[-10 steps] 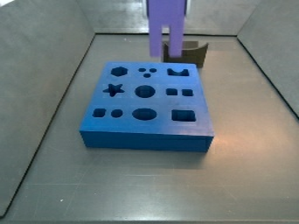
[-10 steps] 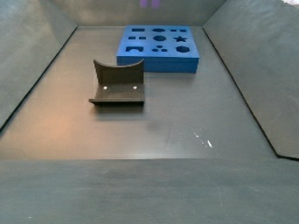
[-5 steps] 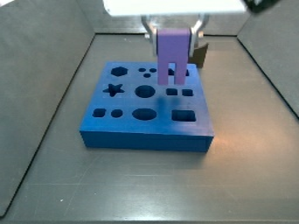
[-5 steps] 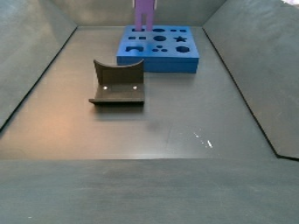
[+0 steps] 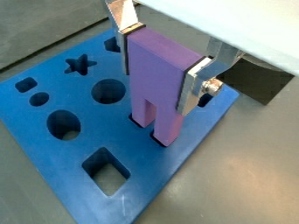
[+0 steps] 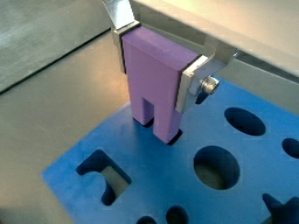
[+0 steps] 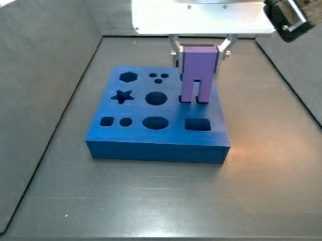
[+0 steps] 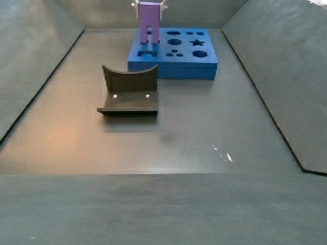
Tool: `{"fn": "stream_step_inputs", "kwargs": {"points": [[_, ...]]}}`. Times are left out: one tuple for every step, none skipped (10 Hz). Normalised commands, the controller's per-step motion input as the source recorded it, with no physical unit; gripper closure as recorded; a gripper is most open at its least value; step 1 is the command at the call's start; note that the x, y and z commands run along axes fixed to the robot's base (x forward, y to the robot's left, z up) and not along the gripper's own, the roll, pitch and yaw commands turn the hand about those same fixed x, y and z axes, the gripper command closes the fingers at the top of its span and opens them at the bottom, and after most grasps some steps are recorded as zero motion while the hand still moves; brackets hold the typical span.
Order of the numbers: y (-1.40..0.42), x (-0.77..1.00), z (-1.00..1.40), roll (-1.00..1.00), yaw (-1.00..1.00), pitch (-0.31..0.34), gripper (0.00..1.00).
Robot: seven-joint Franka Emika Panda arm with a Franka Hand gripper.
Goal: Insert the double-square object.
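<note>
My gripper [image 5: 158,59] is shut on the double-square object [image 5: 156,87], a tall purple block with two square prongs pointing down. It shows the same in a wrist view [image 6: 155,86]. The prong tips meet the blue board [image 5: 193,162] at its pair of small square holes; how deep they sit I cannot tell. In a side view the block [image 7: 198,73] stands upright over the board's [image 7: 151,136] right middle, under the gripper [image 7: 199,45]. In a side view the block [image 8: 148,23] stands at the board's [image 8: 192,67] left part.
The board has other holes: a star [image 7: 122,96], a circle [image 7: 154,97], an oval [image 7: 153,121], a large square [image 7: 198,123]. A dark curved grey block [image 8: 128,91] lies on the floor beside the board. Grey walls ring the floor.
The gripper has come down with the purple block, from high above the board's far side to the board's surface, where the prongs now meet the double square holes.
</note>
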Motion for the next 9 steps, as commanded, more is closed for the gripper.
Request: {"fn": "stream_step_inputs", "kwargs": {"points": [[0.0,-0.15,-0.34,0.02,0.0,-0.117,1.0],[0.0,-0.27,-0.48,0.11,0.0,-0.104,1.0],[0.0,-0.41,-0.56,0.22,0.0,-0.041,1.0],[0.0,-0.34,-0.55,0.2,0.0,-0.023,1.0],[0.0,-0.15,-0.56,0.16,-0.01,-0.033,1.0],[0.0,-0.1,-0.55,0.19,0.0,-0.017,1.0],[0.01,0.0,-0.35,0.06,0.03,-0.061,1.0],[-0.03,0.0,0.0,0.03,0.0,0.0,1.0],[0.0,0.0,0.0,0.0,0.0,0.003,1.0]]}}
